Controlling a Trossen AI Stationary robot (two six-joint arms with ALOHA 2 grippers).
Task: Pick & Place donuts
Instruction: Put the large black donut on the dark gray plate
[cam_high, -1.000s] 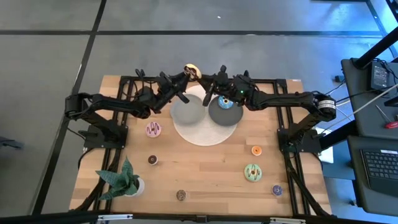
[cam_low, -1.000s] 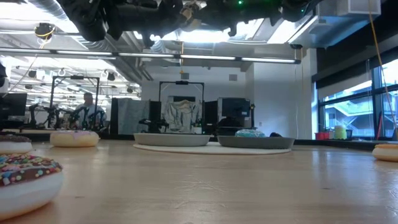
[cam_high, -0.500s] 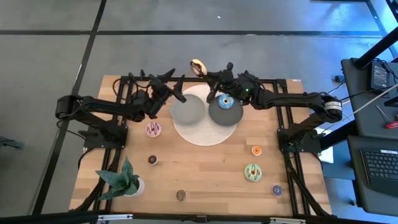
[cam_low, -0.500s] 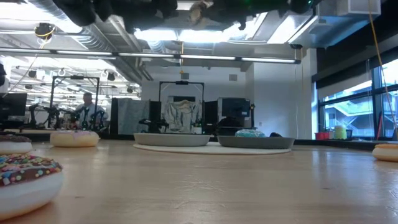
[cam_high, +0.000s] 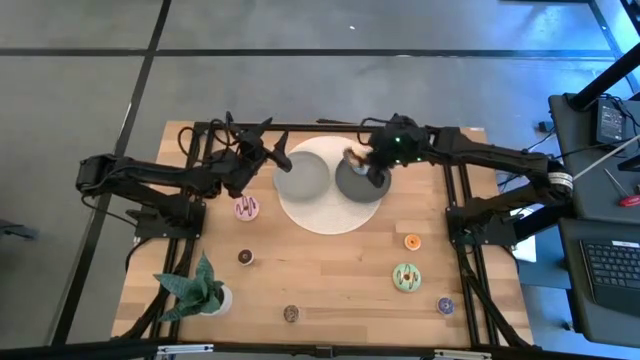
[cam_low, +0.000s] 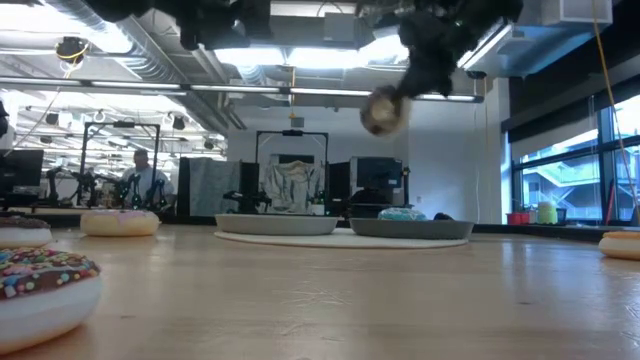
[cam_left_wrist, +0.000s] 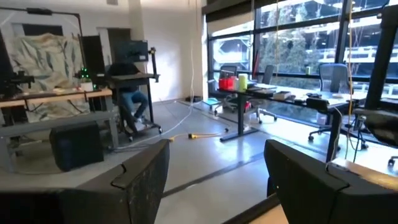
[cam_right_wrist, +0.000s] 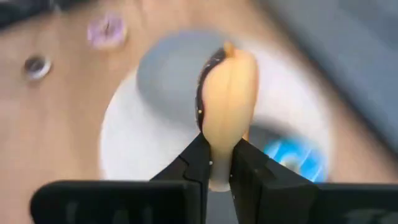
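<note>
Right gripper: clamped on a brown-iced donut, which is held edge-on between the two fingers; in the high view it is seen above the right grey plate, and in the low view it is carried well clear of the table.
Left gripper: held with its fingers apart and nothing between them, raised just beside the left grey plate, at the side away from the other plate.
Blue donut: seen lying in the right grey plate in the low view.
Plates: both are set on a round white mat.
Pink donut: left on the wooden table, near the left arm.
Other donuts: an orange donut, a green donut, a purple donut and two small brown ones are scattered on the table, well apart from the plates.
Potted plant: placed at the table's near left corner.
</note>
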